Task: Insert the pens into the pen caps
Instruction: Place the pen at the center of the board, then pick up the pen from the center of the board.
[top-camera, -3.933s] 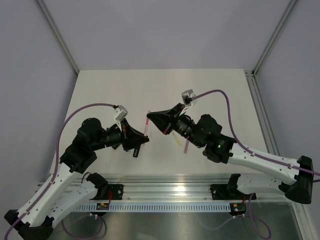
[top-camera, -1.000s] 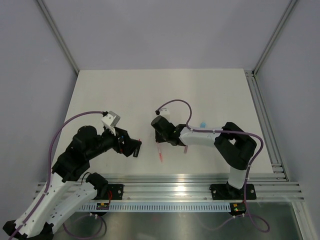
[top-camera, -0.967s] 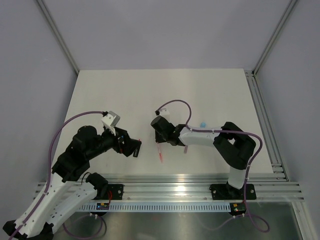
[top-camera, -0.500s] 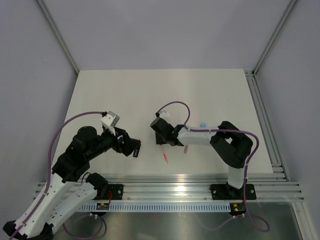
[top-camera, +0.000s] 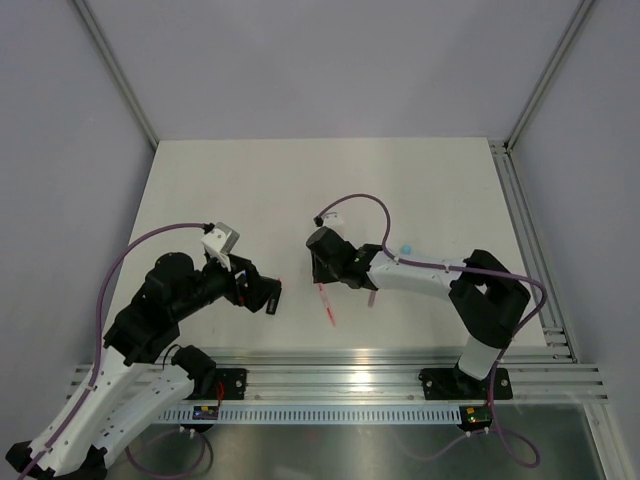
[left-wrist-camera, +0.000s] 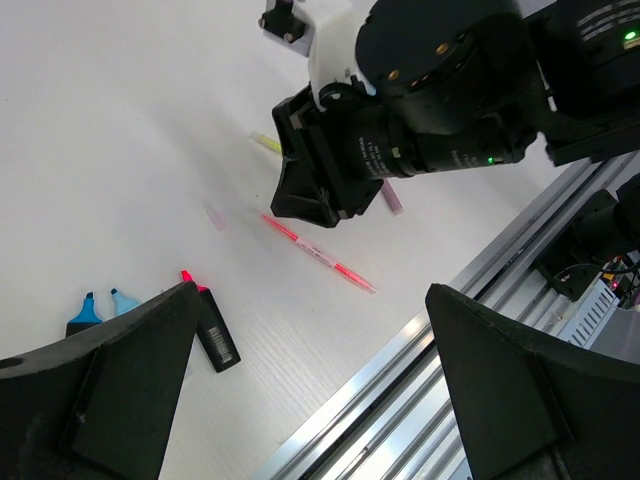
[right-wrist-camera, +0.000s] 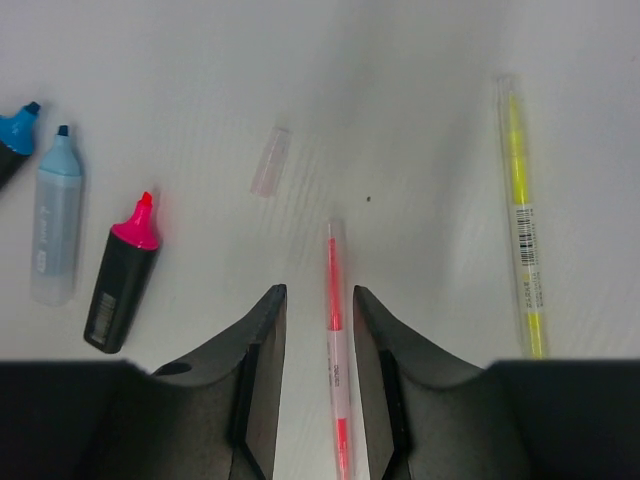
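A thin red-pink pen lies flat on the white table between the fingers of my right gripper. The jaws stand apart with a gap on each side of it, so it is open. The top view shows this pen just below the right gripper. Left of it lie a black marker with a pink tip, a pale-blue marker and a blue-tipped one. A yellow pen lies to the right. A small clear cap sits ahead. My left gripper hangs wide open and empty.
A purplish pen lies under the right forearm, and a light-blue cap sits beyond it. The aluminium rail runs along the near table edge. Grey walls close in the far side and both flanks.
The right gripper has opened and let go of the red-pink pen, which now rests on the table. The right arm's elbow swung left. The left arm has moved a little aside and down, and its gripper has opened.
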